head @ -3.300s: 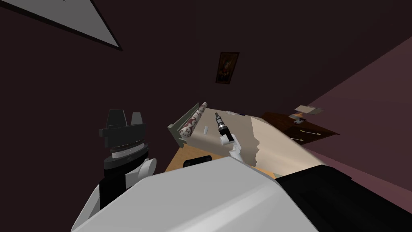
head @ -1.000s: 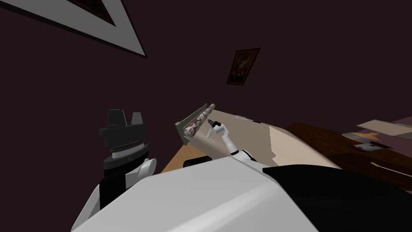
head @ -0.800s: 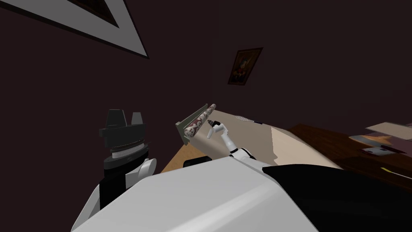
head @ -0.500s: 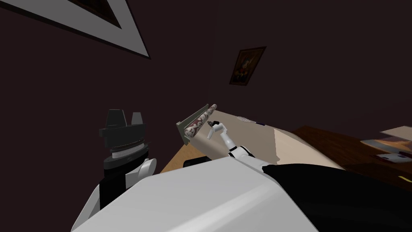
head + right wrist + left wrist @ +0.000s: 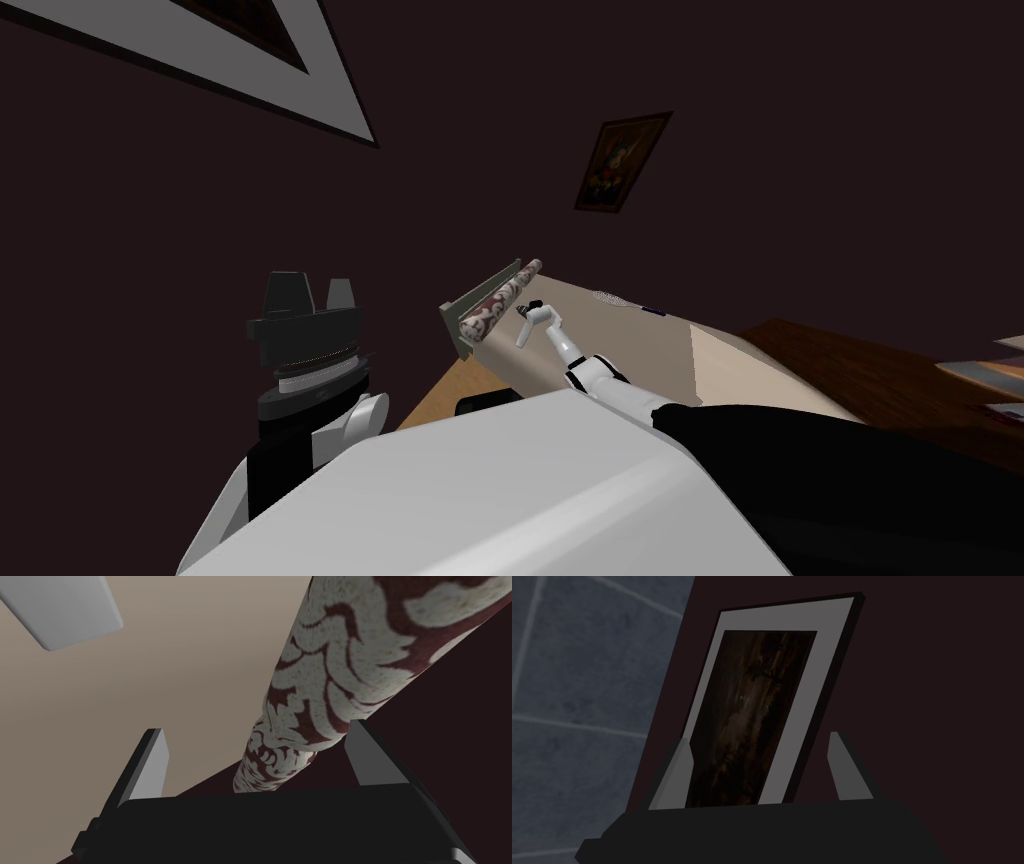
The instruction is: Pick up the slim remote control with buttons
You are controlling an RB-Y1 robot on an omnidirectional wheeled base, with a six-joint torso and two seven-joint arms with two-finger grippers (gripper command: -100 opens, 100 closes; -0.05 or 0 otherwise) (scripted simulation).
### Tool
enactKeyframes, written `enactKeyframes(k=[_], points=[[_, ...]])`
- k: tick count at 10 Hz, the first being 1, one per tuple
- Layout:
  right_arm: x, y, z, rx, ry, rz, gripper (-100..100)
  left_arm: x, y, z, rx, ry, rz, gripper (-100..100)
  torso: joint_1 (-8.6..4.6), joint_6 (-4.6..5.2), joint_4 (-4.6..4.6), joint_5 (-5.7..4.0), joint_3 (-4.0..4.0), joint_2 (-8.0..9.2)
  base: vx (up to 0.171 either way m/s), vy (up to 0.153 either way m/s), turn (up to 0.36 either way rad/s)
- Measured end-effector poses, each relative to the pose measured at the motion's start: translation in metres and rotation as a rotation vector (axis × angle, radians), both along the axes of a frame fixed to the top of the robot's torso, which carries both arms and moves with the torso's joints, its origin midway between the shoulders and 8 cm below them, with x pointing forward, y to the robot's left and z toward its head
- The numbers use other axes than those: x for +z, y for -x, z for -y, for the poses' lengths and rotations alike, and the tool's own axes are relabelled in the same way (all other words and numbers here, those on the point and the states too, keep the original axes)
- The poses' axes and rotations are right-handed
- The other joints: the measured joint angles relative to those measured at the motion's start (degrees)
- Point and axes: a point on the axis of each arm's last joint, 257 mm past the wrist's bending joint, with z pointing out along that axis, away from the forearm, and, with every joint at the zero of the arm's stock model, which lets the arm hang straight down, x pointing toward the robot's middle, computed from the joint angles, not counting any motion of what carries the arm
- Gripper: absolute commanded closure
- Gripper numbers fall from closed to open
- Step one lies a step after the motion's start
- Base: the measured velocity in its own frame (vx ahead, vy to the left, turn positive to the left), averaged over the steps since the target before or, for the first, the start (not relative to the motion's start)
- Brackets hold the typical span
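Near my left side, the left claw (image 5: 312,288) hangs raised and idle, fingers spread. The step in hand is lining up the grasp. The right claw (image 5: 253,728) is out over the beige bed cover (image 5: 200,676), fingers wide apart and holding nothing. The slim, flat, pale grey remote control (image 5: 60,611) lies on the cover beyond one finger, not between them, and I cannot make out its buttons. In line between the fingers is the end of a cream-and-dark-red patterned bolster roll (image 5: 350,651), left of the remote and apart from it.

I judge the next move must shift the claw right, centre it across the remote's narrow width, then lower. The bolster crowds that side. Farther off are a grey-green headboard (image 5: 482,292) and a framed picture (image 5: 620,165) on the dark wall.
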Motion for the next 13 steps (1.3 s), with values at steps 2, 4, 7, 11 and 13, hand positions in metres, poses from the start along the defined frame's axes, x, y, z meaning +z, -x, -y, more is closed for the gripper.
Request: enactKeyframes(k=[2, 4, 7, 11, 13], points=[[-0.011, 0.003, 0.003, -0.002, 0.008, -0.047, -100, 0.0, 0.0, 0.0, 0.0, 0.0, 0.0, 0, 0.04, -0.03, 0.02, 0.01, 0.02, 0.02, 0.016, -0.016, 0.072], [-0.025, 0.01, 0.004, -0.002, 0.021, -0.115, -100, 0.0, 0.0, 0.0, 0.0, 0.0, 0.0, 0, 0.02, -0.02, 0.01, 0.01, 0.0, -0.01, 0.026, -0.022, 0.057], [-0.049, 0.027, 0.016, -0.01, 0.036, -0.218, -100, 0.0, 0.0, 0.0, 0.0, 0.0, 0.0, 0, 0.01, 0.01, 0.0, 0.0, -0.01, -0.01, 0.024, -0.021, 0.063], [-0.073, 0.047, 0.025, -0.021, 0.046, -0.346, -100, 0.0, 0.0, 0.0, 0.0, 0.0, 0.0, 0, 0.02, 0.01, 0.0, 0.01, 0.0, 0.0, 0.022, -0.02, 0.049], [-0.085, 0.06, 0.028, -0.028, 0.05, -0.408, -100, 0.0, 0.0, 0.0, 0.0, 0.0, 0.0, 0, 0.04, 0.01, 0.0, 0.01, 0.0, 0.0, 0.024, -0.015, 0.049]])
